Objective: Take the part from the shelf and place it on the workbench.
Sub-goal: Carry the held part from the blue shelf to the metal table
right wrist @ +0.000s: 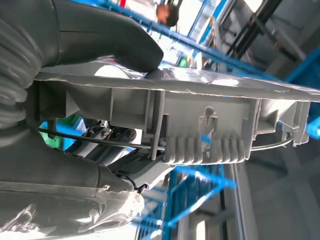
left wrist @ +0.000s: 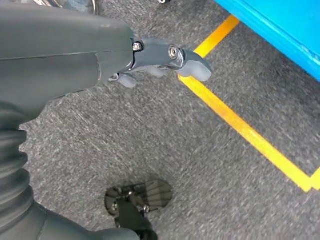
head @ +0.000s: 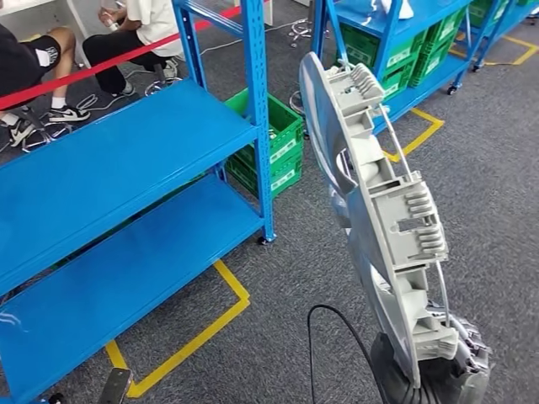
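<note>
A warehouse or factory storeroom floor.
Blue steel shelving [head: 127, 160] stood on grey carpet [head: 496, 168] marked with yellow floor tape [head: 190, 341], with green parts crates [head: 280, 143] at upper centre.

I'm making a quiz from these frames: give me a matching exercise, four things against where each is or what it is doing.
Things:
1. grey part
2. left hand
3. green crate
4. yellow tape

Places or states:
A. on the floor beside the blue shelf
B. held upright by the right hand
C. stuck to the carpet
D. holding nothing, over the carpet

Pairs: 1-B, 2-D, 3-A, 4-C
</note>
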Controlling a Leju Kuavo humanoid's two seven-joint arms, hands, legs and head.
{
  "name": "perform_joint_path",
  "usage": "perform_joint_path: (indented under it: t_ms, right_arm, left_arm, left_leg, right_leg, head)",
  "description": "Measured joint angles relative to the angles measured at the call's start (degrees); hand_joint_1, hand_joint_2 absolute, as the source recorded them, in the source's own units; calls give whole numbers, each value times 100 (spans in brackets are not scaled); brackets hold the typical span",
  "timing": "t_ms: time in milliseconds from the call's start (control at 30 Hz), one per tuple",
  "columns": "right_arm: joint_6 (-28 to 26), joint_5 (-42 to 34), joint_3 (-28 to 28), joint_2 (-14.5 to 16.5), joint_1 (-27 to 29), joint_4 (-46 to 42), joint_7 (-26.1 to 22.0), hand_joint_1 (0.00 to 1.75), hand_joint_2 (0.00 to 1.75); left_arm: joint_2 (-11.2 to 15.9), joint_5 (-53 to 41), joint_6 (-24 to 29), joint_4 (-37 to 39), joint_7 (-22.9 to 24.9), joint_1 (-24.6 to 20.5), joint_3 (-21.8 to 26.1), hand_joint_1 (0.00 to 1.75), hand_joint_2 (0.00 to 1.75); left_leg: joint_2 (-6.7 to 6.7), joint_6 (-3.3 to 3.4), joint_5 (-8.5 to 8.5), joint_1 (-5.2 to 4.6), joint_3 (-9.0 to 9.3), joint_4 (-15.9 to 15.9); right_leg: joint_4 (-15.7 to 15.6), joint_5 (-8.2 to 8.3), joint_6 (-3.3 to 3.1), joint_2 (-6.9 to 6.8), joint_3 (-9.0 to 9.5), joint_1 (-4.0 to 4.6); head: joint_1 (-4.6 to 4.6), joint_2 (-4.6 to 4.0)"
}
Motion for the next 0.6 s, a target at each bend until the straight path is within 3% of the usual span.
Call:
perform_joint_path:
  t_ms: [67, 100, 133, 167, 200, 267, 333, 367, 400, 467, 500, 533, 600]
  right_arm:
    - [-6, 12, -2, 19, 2, 1, 0, 175, 175]
    - [-14, 20, -3, 26, 5, 2, 0, 175, 175]
    - [-23, 29, -4, 29, 16, 2, 1, 175, 175]
    - [-35, 38, -5, 32, 32, 2, 2, 175, 175]
    - [-50, 46, -6, 34, 48, 2, 4, 175, 175]
    - [-86, 65, -13, 39, 76, 0, 9, 175, 175]
    - [-124, 89, -29, 53, 107, -3, 12, 175, 175]
    - [-134, 101, -38, 60, 125, -5, 14, 175, 175]
    - [-143, 110, -46, 65, 141, -5, 15, 175, 175]
    - [-157, 124, -61, 70, 180, -11, 20, 175, 175]
    - [-172, 132, -72, 72, 200, -15, 25, 175, 175]
    - [-192, 147, -84, 73, 219, -21, 29, 175, 175]
    - [-242, 203, -109, 73, 248, -40, 48, 175, 175]
  left_arm:
    - [-8, -27, -3, 2, 0, 19, -2, 0, 175]
    - [-14, -49, -4, 2, 0, 27, -4, 0, 175]
    - [-17, -72, -5, 3, 0, 31, -5, 0, 175]
    - [-17, -93, -5, 3, 0, 30, -7, 0, 175]
    - [-17, -110, -5, 3, 0, 26, -9, 0, 175]
    - [-17, -151, -7, 3, -1, 13, -16, 0, 175]
    - [-14, -183, -9, 3, -8, -11, -26, 0, 175]
    - [-13, -186, -10, 3, -13, -24, -30, 0, 175]
    - [-13, -187, -11, 3, -18, -36, -34, 0, 175]
    - [-21, -189, -15, 3, -27, -46, -40, 0, 175]
    - [-25, -196, -21, 3, -34, -49, -44, 0, 175]
    - [-26, -207, -31, 3, -40, -42, -45, 0, 175]
    - [-18, -250, -62, 3, -48, -14, -46, 0, 175]
  left_leg:
    - [-332, -42, -556, 5, -185, 528]
    - [-434, -27, -850, -1, -292, 921]
    - [-476, 2, -1041, -13, -364, 1270]
    - [-492, 39, -1105, -30, -368, 1492]
    - [-502, 82, -1042, -53, -278, 1528]
    - [-597, 177, -755, -99, 195, 1037]
    - [-812, 250, -695, -127, 801, 229]
    - [-889, 266, -732, -131, 977, -49]
    - [-907, 276, -762, -138, 1053, -201]
    - [-801, 303, -659, -133, 999, -262]
    - [-735, 335, -582, -128, 955, -279]
    - [-664, 362, -500, -118, 897, -299]
    - [-517, 393, -347, -114, 738, -304]
  right_leg:
    - [-2, 158, -79, 120, -163, 2]
    - [-1, 243, -100, 195, -261, 12]
    - [1, 329, -112, 277, -371, 24]
    - [2, 414, -118, 358, -478, 36]
    - [3, 498, -119, 439, -581, 43]
    - [4, 662, -113, 597, -765, 45]
    - [1, 820, -83, 732, -898, 51]
    - [-16, 898, -58, 783, -934, 50]
    - [-48, 978, -25, 834, -951, 47]
    - [-119, 1087, 43, 884, -973, 40]
    - [-71, 989, 67, 801, -1009, 41]
    - [85, 764, 87, 664, -1075, 41]
    - [778, 81, 144, 367, -1254, 16]
  head:
    - [-12, 0]
    - [-16, 0]
    - [-20, 0]
    - [-20, 0]
    - [-19, 0]
    - [-19, 0]
    - [-17, 1]
    - [-16, 1]
    - [-29, 1]
    - [-46, 1]
    - [-43, 1]
    - [-20, 0]
    - [14, 0]
